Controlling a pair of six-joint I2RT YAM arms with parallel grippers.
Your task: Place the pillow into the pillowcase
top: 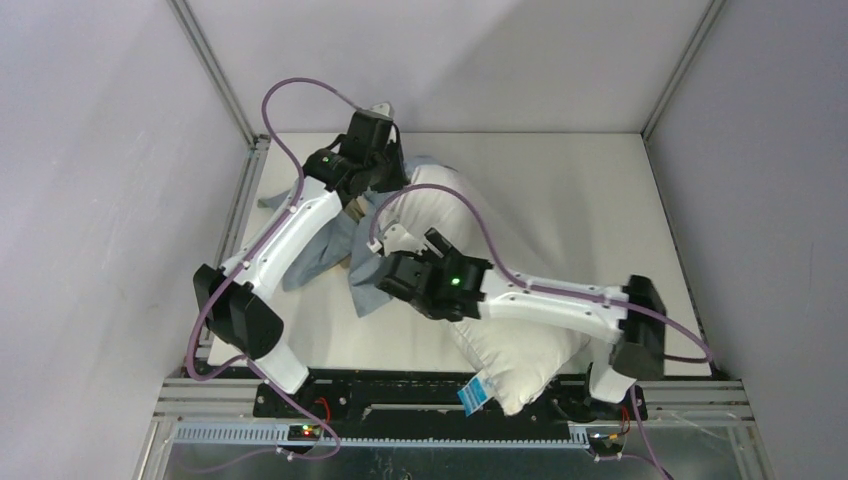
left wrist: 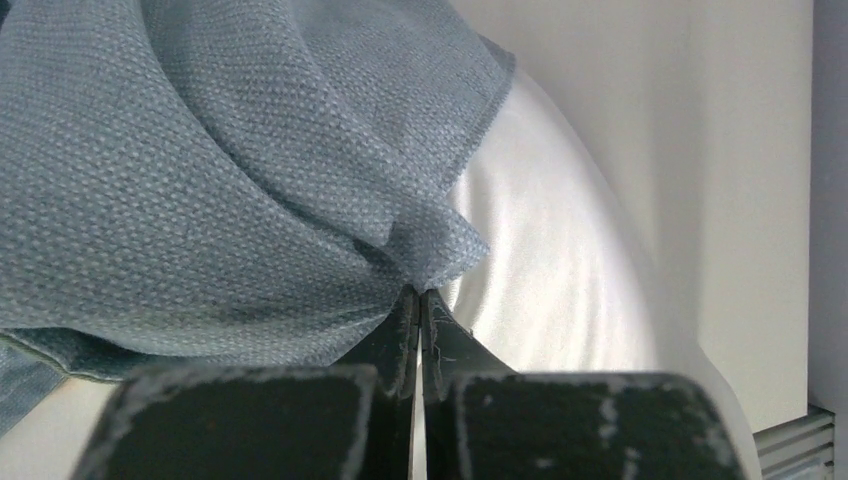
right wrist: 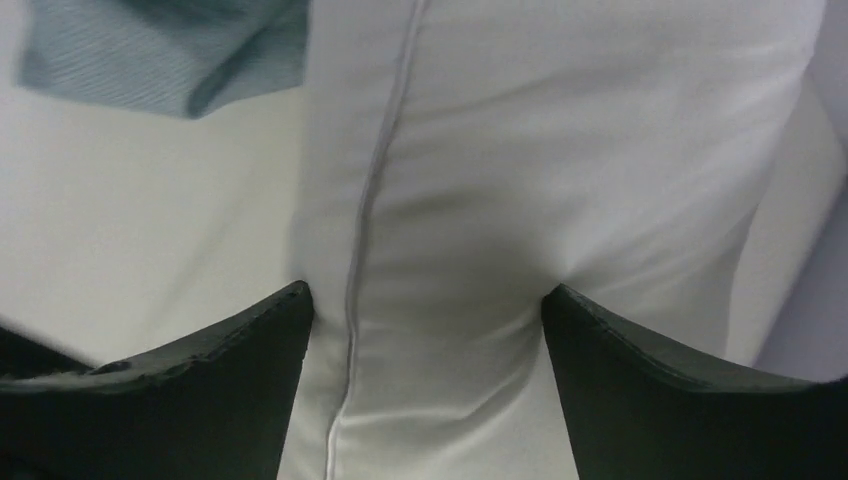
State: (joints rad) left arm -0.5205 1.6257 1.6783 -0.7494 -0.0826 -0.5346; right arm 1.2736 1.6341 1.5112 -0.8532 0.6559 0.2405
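Hem of the pillowcase (left wrist: 220, 170) is pinched in the shut left fingers (left wrist: 250, 420), the pillow (right wrist: 480, 180) just beyond them. The right fingers (right wrist: 200, 400) are spread wide astride the pillow's seam; with insertion judged barely begun, a firm hold to feed it inward is called for.

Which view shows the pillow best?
Top external: the pillow shows nearly full length, down to its tag, though the right arm crosses it. Left wrist shows only a white bulge beside the pillowcase; right wrist, a seamed patch between open fingers.
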